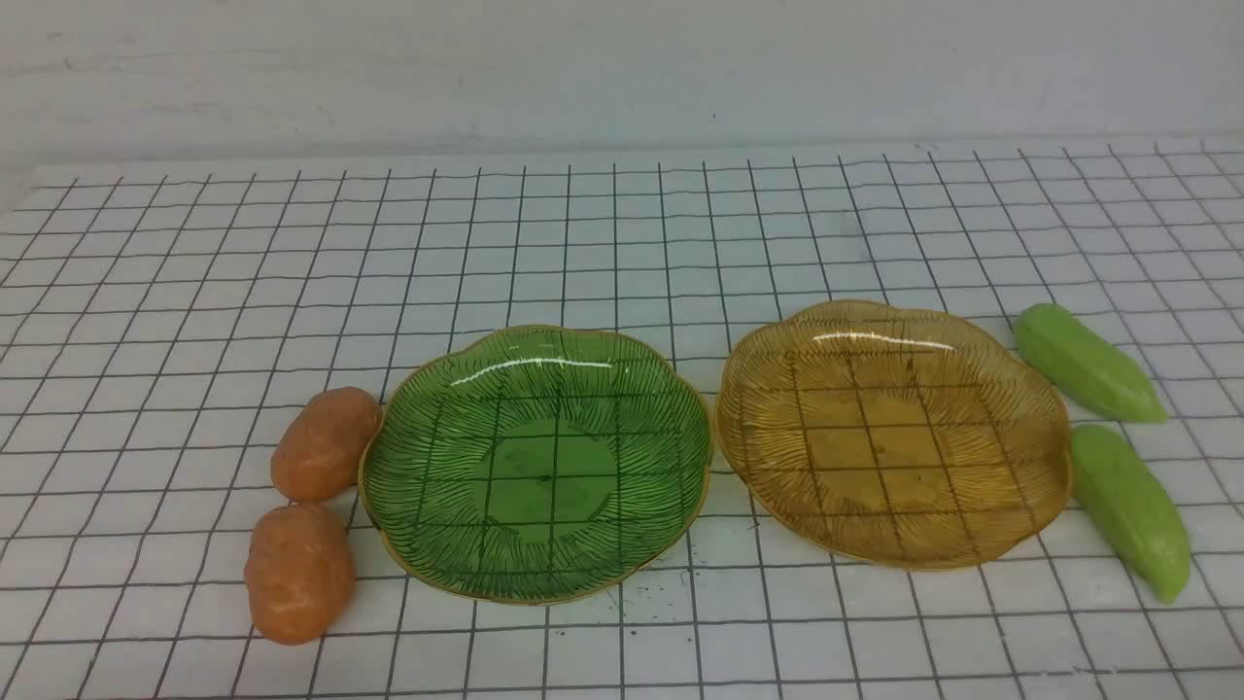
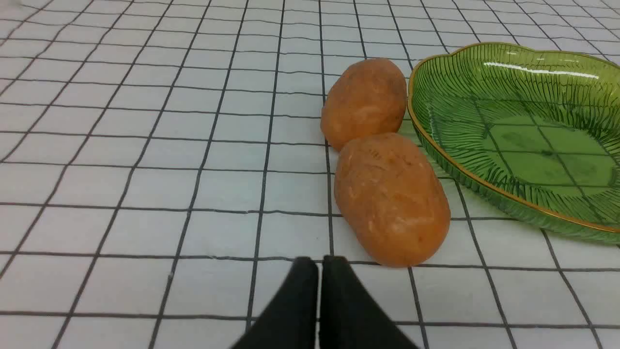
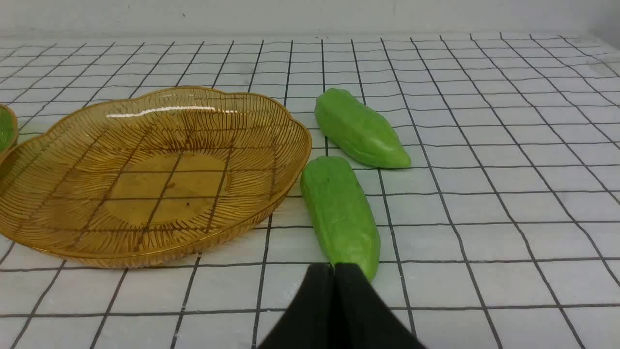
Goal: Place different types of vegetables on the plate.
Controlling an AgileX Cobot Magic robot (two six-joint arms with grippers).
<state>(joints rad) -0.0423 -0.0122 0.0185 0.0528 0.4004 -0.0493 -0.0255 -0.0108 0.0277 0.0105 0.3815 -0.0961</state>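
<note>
Orange potatoes [image 1: 326, 443] sit beside green plate [image 1: 535, 467], gourds [image 1: 1088, 362] beside amber plate [image 1: 894, 437].
Left end effector [image 2: 318, 262] and right end effector [image 3: 333, 269] are closed, empty.

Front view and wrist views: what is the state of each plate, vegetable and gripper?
Green plate: empty.
Amber plate: empty.
Farther potato: lying on the table, not held.
Nearer potato: lying on the table, not held.
Farther gourd: lying on the table, not held.
Nearer gourd: lying on the table, not held.
Left gripper: shut, empty.
Right gripper: shut, empty.
</note>
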